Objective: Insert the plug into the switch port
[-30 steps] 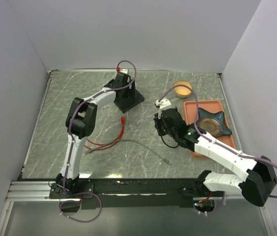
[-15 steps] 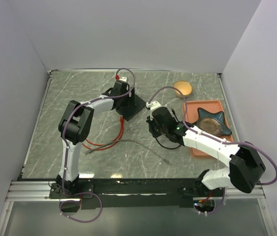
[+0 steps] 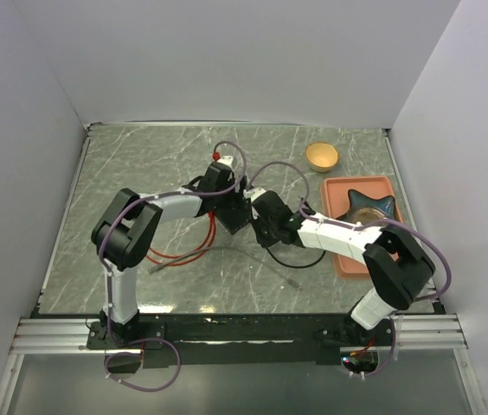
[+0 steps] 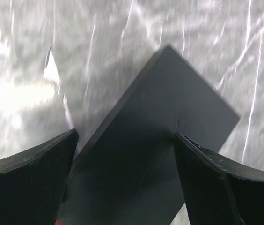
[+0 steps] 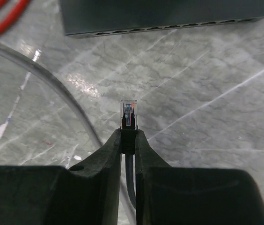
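A robotics lab test cell is indicated: a grey marble-patterned tabletop (image 3: pixel 140 173) filling mid-frame is enclosed by plain white partition walls (image 3: pixel 227 52), and an aluminium mounting rail (image 3: pixel 54 333) is seen along the bottom edge

The right gripper (image 5: pixel 128 140) pinches a black cable just behind its clear plug (image 5: pixel 128 114), which points across grey marbled tabletop (image 5: pixel 207 93) toward the port row (image 5: pixel 169 27) of a black switch (image 5: pixel 165 11), red cable (image 5: pixel 3 18) upper left.
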Controlling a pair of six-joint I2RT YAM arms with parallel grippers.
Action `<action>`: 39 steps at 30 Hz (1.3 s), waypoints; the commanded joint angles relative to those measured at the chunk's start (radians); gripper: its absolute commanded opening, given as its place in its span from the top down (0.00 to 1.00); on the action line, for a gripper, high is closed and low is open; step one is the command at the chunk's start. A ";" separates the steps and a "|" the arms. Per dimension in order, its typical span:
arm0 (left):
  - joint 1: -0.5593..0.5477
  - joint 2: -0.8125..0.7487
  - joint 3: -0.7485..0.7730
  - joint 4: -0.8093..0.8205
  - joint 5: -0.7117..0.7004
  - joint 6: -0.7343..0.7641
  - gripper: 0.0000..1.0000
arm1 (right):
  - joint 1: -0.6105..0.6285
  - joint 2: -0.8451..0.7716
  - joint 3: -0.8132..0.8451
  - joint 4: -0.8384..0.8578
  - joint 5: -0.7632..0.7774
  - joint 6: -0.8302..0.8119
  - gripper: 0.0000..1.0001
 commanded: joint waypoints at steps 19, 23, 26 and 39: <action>0.128 -0.239 -0.343 0.227 0.065 -0.121 0.07 | -0.004 0.187 0.139 0.035 -0.048 -0.027 1.00; 0.128 -0.247 -0.338 0.289 0.103 -0.101 0.07 | -0.002 0.210 0.165 0.031 -0.049 -0.027 1.00; 0.128 -0.207 -0.294 0.298 0.117 -0.078 0.07 | -0.002 0.236 0.193 0.014 -0.025 -0.025 1.00; 0.128 -0.054 -0.209 0.345 0.268 -0.052 0.11 | -0.008 0.288 0.226 -0.016 -0.002 -0.010 1.00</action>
